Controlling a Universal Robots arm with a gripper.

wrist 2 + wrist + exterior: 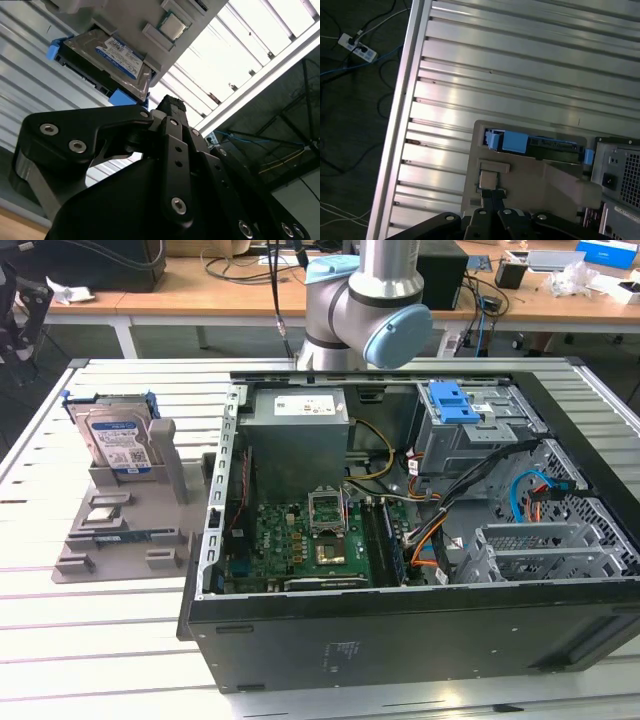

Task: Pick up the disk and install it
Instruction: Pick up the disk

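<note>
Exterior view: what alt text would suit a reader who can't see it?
A flat silver metal hard drive with a blue plastic bracket stands on edge in a grey plastic holder on a slatted metal table, to the exterior view's left of an open black computer case. A silver-and-blue robot arm rises behind the case.

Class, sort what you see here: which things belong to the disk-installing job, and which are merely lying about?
Belong: flat silver metal disk with white-and-blue label and blue plastic bracket, upright in the grey plastic stand; open black computer case; shut black gripper.
Lying about: thin dark memory stick; small square silver processor chip; white power strip on the floor.
</note>
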